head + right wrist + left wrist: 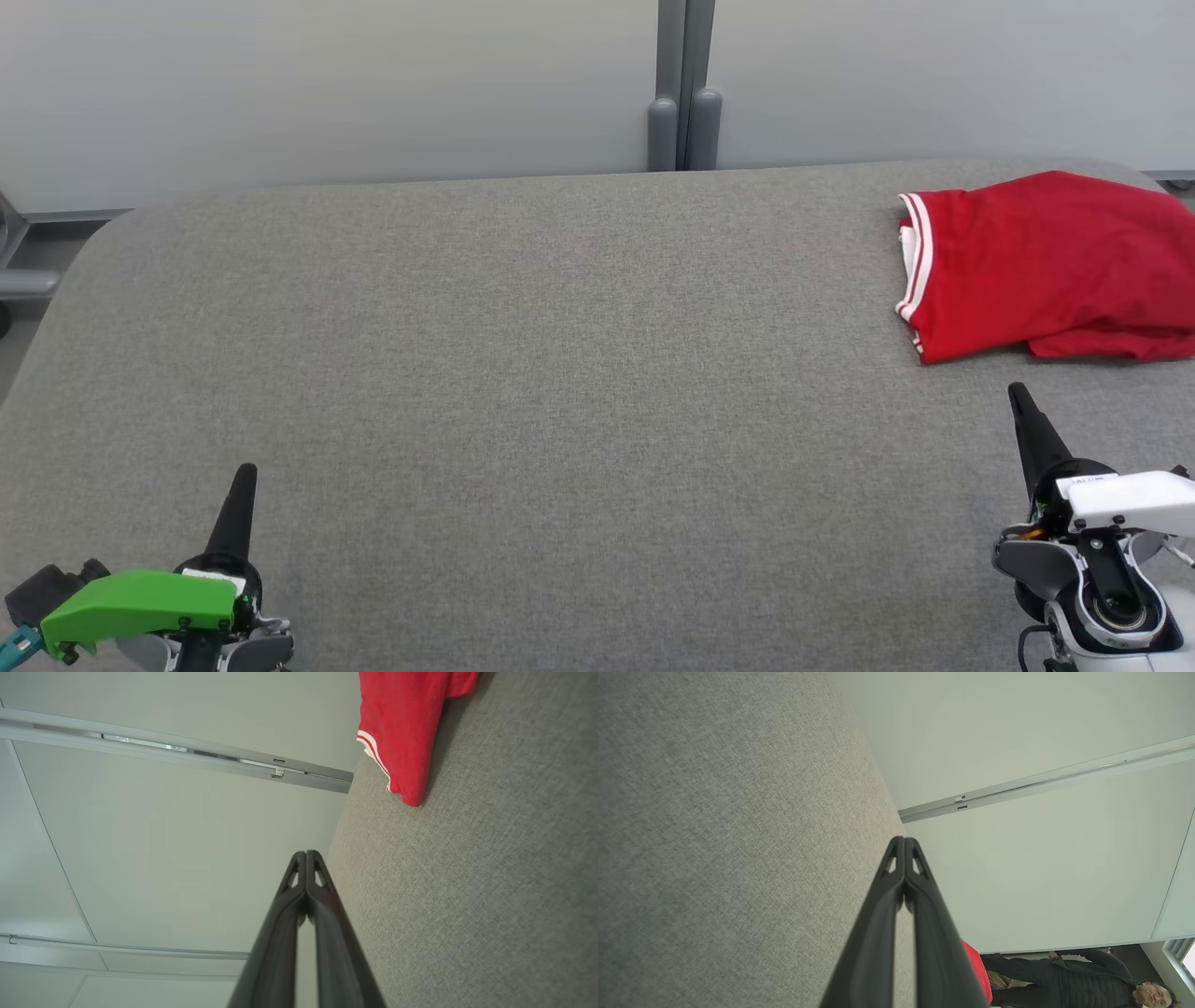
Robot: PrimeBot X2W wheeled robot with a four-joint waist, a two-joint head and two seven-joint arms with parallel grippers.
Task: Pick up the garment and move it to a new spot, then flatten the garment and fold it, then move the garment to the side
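1. Left tool [245, 471]: fully closed, fingers pressed tip to tip, holding nothing. It hangs low over the near left of the desk [560, 373], well apart from any cloth. Judged a parked pose, kept out of the working area.
2. Right tool [1015, 387]: likewise fully closed and empty. It sits at the near right, its tip pointing towards the garment [1046, 261] but clear of it, with bare desk between. Being the nearer of the two, it is judged the natural one for any next reach.
3. Desk: grey fabric top with rounded far corners. The wide middle is free, which leaves room for spreading and folding.
4. Wall [327, 84]: pale panels behind the desk, joined by a grey post [684, 93].
5. Garment: red, lying at the far right of the desk and running past the head view's right edge. It is bunched into a compact, roughly folded shape, not spread flat. Its place at the side could suit either an untouched start or a finished set-aside; I cannot tell which.
6. Person [1064, 975]: dark jacket, beyond the desk in the left wrist view, not near the work.
7. Trim [920, 252]: white-striped edge on the garment's left side, facing the open desk; judged a firm edge to pinch.
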